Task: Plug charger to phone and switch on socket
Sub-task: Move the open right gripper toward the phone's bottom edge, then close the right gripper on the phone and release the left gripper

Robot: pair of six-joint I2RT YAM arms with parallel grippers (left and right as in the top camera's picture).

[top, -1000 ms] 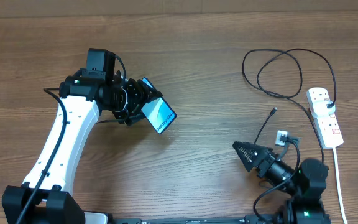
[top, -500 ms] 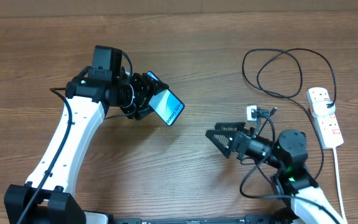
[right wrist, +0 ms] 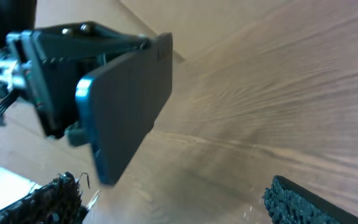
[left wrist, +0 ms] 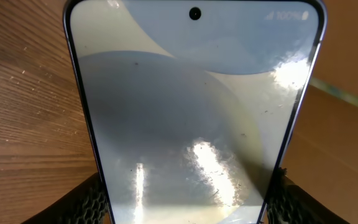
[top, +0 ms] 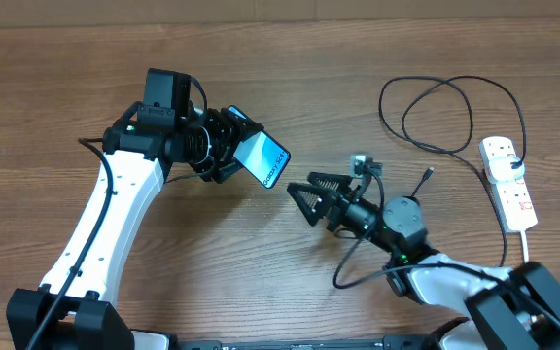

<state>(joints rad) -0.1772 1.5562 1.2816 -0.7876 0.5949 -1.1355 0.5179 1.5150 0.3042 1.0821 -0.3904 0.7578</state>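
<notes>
Over the middle of the wooden desk (top: 261,58), the left gripper (top: 224,146) clasps the slim blue-screened smartphone (top: 263,158), and the right gripper (top: 299,185), empty jaws spread just beside it, could knock it loose; the thin black charger cable (top: 380,102) lies untouched near the right edge.

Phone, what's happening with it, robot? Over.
Left claw grips phone, tilted. Right claw open, empty, facing phone. Charger tip on table, unplugged. Nothing between.

Bright, even light from above leaves only soft shadows on the table (top: 47,78). White glare patches streak the screen of the phone (left wrist: 197,124) in the left wrist view. The table in the right wrist view is blurred.
</notes>
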